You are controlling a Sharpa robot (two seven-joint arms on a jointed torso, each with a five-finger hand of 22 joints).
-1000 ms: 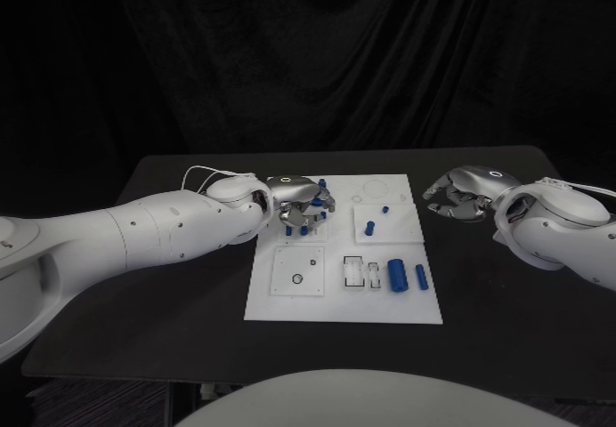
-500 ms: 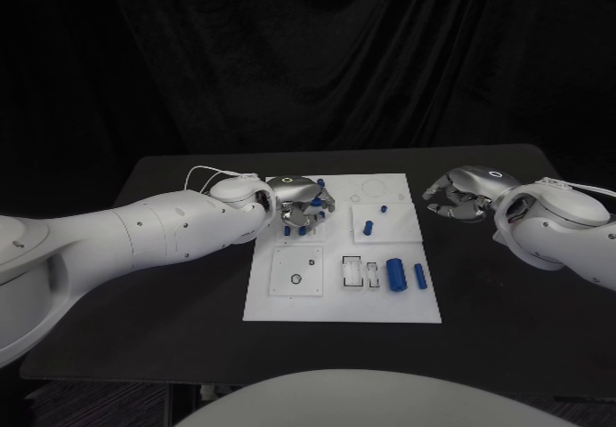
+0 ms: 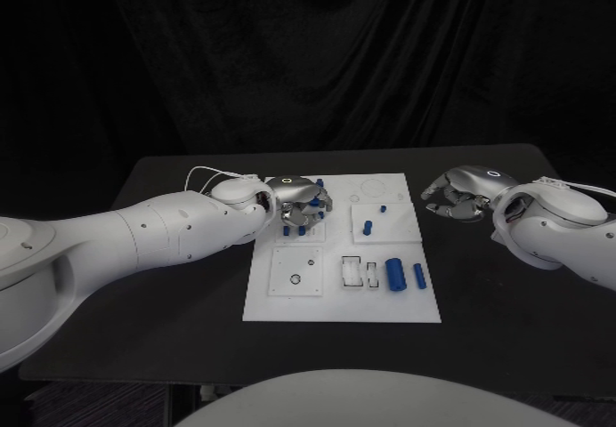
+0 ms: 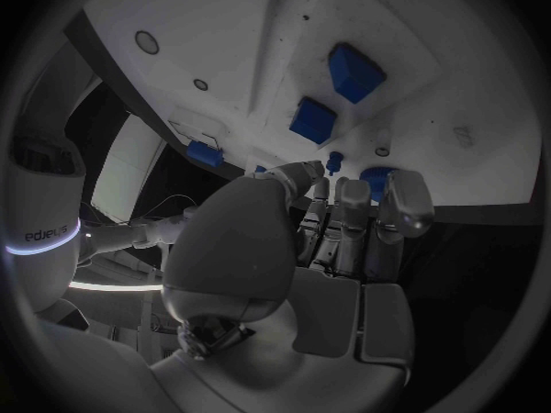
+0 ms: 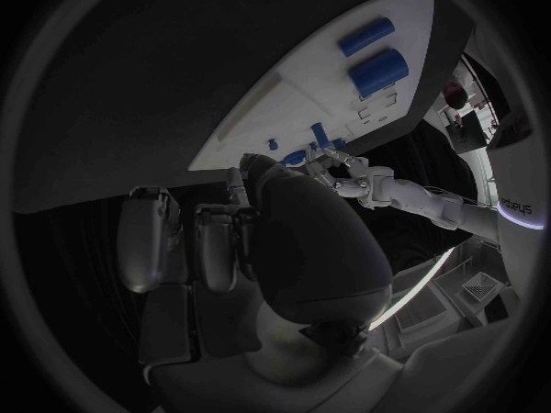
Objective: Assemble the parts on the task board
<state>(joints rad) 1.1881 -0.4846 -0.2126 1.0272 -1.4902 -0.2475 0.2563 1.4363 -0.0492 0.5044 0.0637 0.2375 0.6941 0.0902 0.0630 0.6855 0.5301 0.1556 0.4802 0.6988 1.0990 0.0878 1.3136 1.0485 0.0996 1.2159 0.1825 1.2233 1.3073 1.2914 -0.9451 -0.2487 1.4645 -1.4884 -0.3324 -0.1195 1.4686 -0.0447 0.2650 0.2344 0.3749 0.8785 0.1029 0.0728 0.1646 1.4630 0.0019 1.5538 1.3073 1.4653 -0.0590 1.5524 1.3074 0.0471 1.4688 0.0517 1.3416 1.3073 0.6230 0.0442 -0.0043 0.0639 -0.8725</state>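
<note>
- A flat white rectangular task board (image 3: 344, 294) is seen at the centre of the head view, laid on a matte black table (image 3: 167, 329) before a dark draped backdrop.
- The silver left hand (image 3: 298, 206) is poised over the board's upper left area, its metallic fingers (image 4: 344, 225) pointed down at small blue parts (image 3: 302, 229); whether a part is pinched cannot be told.
- In the left wrist view, two blocky blue pieces (image 4: 333, 96) are shown standing on the smooth white plate beyond the fingertips, with a small blue peg (image 4: 333, 163) close to them.
- The silver right hand (image 3: 456, 197) is held over bare table at the upper right of the head view, just off the board's right edge, its fingers curled inward with nothing seen in them.
- A small upright blue part (image 3: 368, 226) is seen in the board's upper right panel.
- Two blue cylinders (image 3: 407, 276), one thick and one slim, are laid side by side at the board's lower right, beside rectangular outlined slots (image 3: 360, 271).
- A square panel with a small dark ring (image 3: 298, 270) is set at the board's lower left.
- A faint circular recess (image 3: 375, 189) is marked near the board's top edge.
</note>
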